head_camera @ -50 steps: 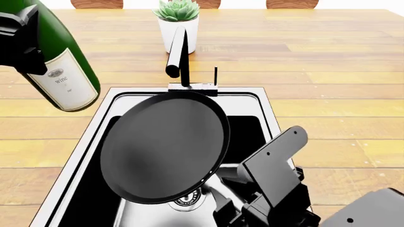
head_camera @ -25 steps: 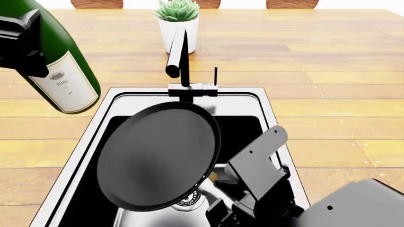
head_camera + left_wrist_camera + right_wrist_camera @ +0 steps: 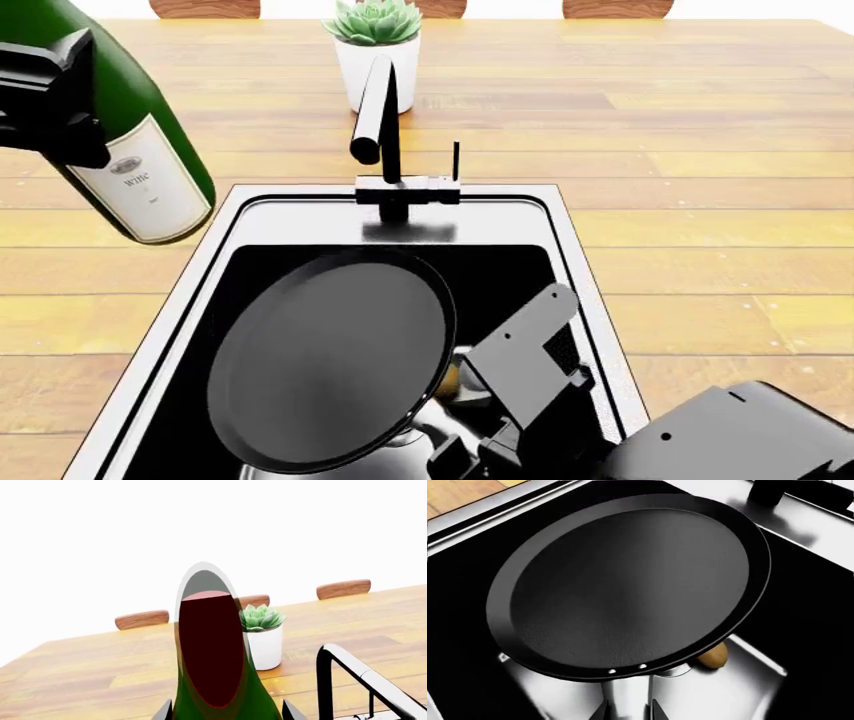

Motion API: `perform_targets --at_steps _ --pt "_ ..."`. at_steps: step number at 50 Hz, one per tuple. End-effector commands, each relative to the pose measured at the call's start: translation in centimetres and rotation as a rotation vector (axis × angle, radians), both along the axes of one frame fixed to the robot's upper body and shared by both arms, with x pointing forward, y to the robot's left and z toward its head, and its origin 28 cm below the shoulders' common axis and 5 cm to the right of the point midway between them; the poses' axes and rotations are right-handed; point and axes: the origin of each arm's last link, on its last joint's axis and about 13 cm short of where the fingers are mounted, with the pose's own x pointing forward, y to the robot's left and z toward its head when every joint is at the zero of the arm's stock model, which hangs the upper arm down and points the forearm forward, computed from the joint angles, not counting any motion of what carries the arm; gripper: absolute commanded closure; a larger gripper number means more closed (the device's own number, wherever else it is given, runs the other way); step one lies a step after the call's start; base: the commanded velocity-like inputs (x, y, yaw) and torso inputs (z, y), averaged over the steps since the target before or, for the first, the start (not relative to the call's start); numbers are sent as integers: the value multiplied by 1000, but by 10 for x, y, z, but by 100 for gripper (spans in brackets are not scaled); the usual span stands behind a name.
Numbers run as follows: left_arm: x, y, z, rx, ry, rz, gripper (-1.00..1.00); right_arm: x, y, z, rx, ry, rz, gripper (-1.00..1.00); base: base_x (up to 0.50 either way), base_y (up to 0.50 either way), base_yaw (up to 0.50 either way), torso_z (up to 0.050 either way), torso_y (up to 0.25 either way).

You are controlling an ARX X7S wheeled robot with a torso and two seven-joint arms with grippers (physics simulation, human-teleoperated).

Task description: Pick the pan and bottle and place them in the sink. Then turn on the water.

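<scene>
The dark green wine bottle (image 3: 140, 150) hangs tilted above the counter left of the sink, label facing me, with my left gripper (image 3: 54, 100) shut on its upper body. In the left wrist view the bottle (image 3: 213, 670) fills the space between my left gripper's (image 3: 225, 714) fingers. The black pan (image 3: 327, 360) sits tilted low inside the black sink (image 3: 227, 225). My right gripper (image 3: 628, 713) is shut on the pan's silver handle (image 3: 627, 695), and the pan (image 3: 627, 580) covers most of the basin. The black faucet (image 3: 384, 125) stands behind the sink; no water shows.
A white plant pot (image 3: 378, 62) with a succulent stands behind the faucet. A small brown oblong object (image 3: 714, 656) lies on the sink floor under the pan's edge. Wooden counter (image 3: 707, 150) surrounds the sink. The faucet spout (image 3: 363, 675) is well to the right of the bottle.
My right gripper has lowered the pan from above the sink rim down into the basin and toward me. The bottle and left gripper have hardly moved.
</scene>
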Motion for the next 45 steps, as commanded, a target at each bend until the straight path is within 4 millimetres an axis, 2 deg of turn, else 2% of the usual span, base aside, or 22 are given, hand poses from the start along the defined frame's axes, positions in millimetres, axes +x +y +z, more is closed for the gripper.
perform_targets --at_steps 1,14,45 --pt "-1 2 6 -18 -56 18 100 10 2 3 -4 -39 -21 100 0 0 0 0 0" --pt "2 5 0 -24 -46 21 100 24 4 5 -37 -39 3 100 0 0 0 1 3" --pt "6 4 -3 -25 -33 21 100 47 6 -16 -73 43 31 100 0 0 0 1 3"
